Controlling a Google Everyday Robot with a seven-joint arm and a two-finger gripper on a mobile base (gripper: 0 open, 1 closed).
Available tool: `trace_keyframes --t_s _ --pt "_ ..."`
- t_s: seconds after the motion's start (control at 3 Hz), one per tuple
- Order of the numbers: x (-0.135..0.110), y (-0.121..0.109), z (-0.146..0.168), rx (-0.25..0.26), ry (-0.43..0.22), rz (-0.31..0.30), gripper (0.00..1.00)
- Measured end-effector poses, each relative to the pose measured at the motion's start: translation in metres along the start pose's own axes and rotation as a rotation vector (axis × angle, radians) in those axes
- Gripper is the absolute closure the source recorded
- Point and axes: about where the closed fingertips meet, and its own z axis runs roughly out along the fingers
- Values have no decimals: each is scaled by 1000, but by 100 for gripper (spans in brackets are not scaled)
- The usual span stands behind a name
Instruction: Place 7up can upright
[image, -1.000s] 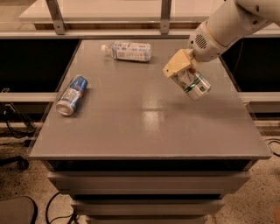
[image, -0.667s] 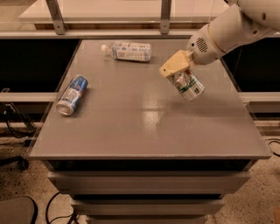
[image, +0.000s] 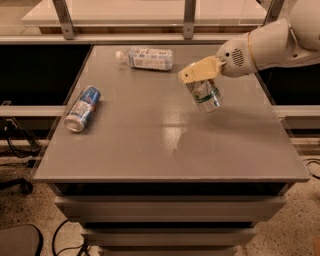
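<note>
We see our tan gripper (image: 196, 79) pinching the top of the green-and-white aluminium 7up can (image: 207, 96), which hangs tilted over the grey tabletop (image: 165, 145) toward its far right corner.

The arm (image: 270, 47) is showing a white rounded shell with 1 round patch of dark holes by the wrist; the gripper (image: 192, 75), hanging above the far right of the table (image: 150, 150), is wearing tan fingers (image: 201, 71).
</note>
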Motion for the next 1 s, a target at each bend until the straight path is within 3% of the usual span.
trace_keyframes --t_s 1.0 --pt "-16 19 12 -242 -321 -92 100"
